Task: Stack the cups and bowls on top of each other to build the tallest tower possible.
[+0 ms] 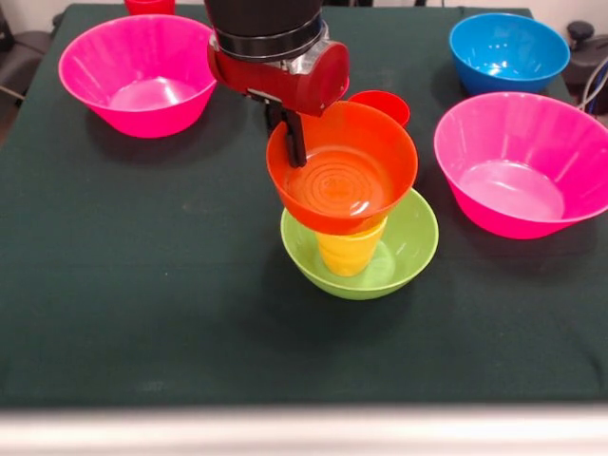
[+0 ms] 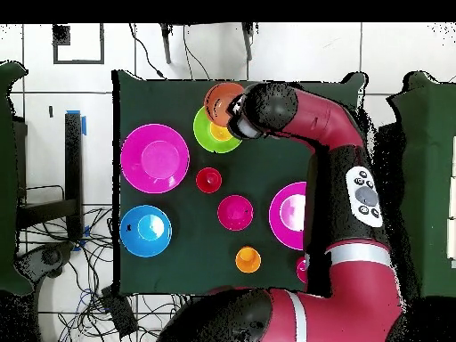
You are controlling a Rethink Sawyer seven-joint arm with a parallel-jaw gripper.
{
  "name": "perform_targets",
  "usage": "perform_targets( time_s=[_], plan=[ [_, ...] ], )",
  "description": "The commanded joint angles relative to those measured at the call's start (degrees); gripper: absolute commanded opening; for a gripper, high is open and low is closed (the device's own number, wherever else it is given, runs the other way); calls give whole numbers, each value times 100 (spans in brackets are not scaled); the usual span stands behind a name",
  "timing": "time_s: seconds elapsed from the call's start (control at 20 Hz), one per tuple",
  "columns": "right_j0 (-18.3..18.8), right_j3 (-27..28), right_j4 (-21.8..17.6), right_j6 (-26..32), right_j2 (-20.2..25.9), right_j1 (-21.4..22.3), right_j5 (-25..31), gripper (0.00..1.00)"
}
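The tower stands mid-table: a lime-green bowl (image 1: 404, 249) with a yellow cup (image 1: 350, 253) upright in it, and an orange bowl (image 1: 347, 171) held above the cup, tilted toward the camera. My gripper (image 1: 293, 152) comes down from above at the orange bowl's far-left rim. One dark finger (image 1: 294, 141) shows inside the rim, and the gripper is shut on it. From overhead, the arm's wrist covers part of the orange bowl (image 2: 219, 98) and the green bowl (image 2: 210, 135). A red cup (image 1: 382, 103) stands just behind the tower.
Hot-pink bowls sit far left (image 1: 138, 71) and right (image 1: 521, 161), with a blue bowl (image 1: 508, 52) far right. Overhead also shows a small crimson bowl (image 2: 235, 212) and an orange cup (image 2: 248, 259) nearer the robot's base. Cables lie beyond the table's edges.
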State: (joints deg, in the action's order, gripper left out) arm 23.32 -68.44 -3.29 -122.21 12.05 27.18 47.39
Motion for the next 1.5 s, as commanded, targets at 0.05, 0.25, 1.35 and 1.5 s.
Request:
perform_targets(
  time_s=[0.05, 0.25, 1.35, 1.5],
  plan=[
    [-178, -372, -416, 473, 280, -180, -248, 0],
    [-162, -502, -469, 483, 292, -225, -476, 0],
    [-182, -867, -503, 416, 420, -197, -827, 0],
    [-153, -915, -540, 480, 440, -189, -859, 0]
  ],
)
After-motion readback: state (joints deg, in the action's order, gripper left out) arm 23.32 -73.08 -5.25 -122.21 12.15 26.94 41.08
